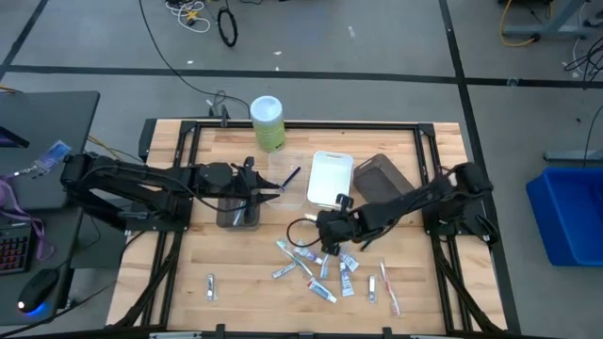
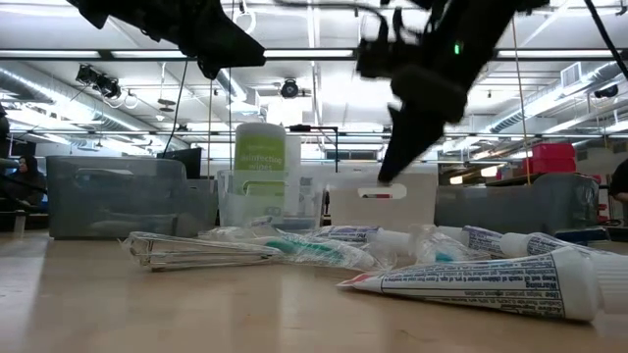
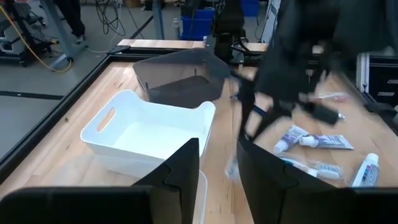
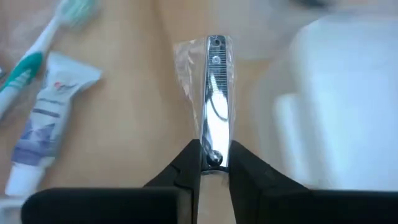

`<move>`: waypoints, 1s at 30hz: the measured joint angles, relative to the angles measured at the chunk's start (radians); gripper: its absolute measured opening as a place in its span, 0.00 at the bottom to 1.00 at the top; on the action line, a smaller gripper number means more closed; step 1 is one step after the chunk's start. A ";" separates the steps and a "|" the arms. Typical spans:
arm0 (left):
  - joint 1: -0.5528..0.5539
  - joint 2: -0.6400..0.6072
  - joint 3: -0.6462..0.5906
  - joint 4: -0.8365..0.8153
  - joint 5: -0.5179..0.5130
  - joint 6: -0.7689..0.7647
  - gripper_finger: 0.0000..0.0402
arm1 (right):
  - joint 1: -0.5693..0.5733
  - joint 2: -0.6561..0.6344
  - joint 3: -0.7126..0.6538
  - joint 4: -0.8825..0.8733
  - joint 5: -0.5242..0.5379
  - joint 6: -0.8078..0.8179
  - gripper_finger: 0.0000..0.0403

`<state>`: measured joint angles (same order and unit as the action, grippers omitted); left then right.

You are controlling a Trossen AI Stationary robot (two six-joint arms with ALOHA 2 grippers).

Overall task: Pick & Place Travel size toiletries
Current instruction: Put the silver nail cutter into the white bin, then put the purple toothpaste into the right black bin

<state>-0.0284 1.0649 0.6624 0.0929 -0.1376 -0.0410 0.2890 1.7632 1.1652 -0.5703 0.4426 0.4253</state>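
Observation:
My right gripper (image 4: 214, 163) is shut on a silver nail clipper (image 4: 215, 93) in a clear wrapper. It hovers near the table's middle (image 1: 332, 218), just short of the white tray (image 1: 330, 177). Mini toothpaste tubes and toothbrushes (image 1: 316, 268) lie flat in a loose pile toward the near edge, with a pink toothbrush (image 1: 388, 287) and a silver piece (image 1: 209, 287) apart from it. A dark blue stick (image 1: 290, 177) lies in the clear tray (image 1: 287, 184). My left gripper (image 3: 217, 168) is open and holds nothing, over the grey tray (image 1: 237, 212) and the clear one. My right gripper pinches the nail clipper's riveted end (image 4: 214, 155) between its two fingers (image 4: 186, 165). The clipper points straight out ahead, in line with the fingers, its wrapper around it. It looks lifted clear of the table, above the wood beside the white tray (image 4: 336, 93).
A tall green bottle with a white cap (image 1: 268, 122) stands at the far edge. A dark grey tray (image 1: 382, 177) sits to the right of the white one. A blue bin (image 1: 575, 212) stands off the table's right side. Bare wood shows at the near left.

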 joint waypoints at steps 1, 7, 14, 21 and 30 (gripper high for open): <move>0.000 0.000 0.000 0.000 0.000 0.000 0.29 | -0.002 -0.022 0.013 -0.028 0.020 -0.017 0.14; 0.000 0.000 0.000 -0.007 0.000 0.000 0.29 | -0.069 -0.133 0.023 -0.157 0.200 -0.043 0.17; 0.000 0.000 0.000 -0.008 0.000 0.000 0.29 | -0.270 -0.140 -0.036 -0.138 0.060 -0.073 0.15; 0.000 0.000 0.000 -0.009 -0.005 0.000 0.29 | -0.395 -0.125 -0.137 0.058 -0.096 -0.220 0.21; 0.000 0.000 0.000 -0.014 -0.045 0.006 0.29 | -0.432 -0.125 -0.165 0.083 -0.139 -0.285 0.39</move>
<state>-0.0284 1.0649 0.6624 0.0792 -0.1829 -0.0353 -0.1433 1.6382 1.0004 -0.4877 0.3038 0.1406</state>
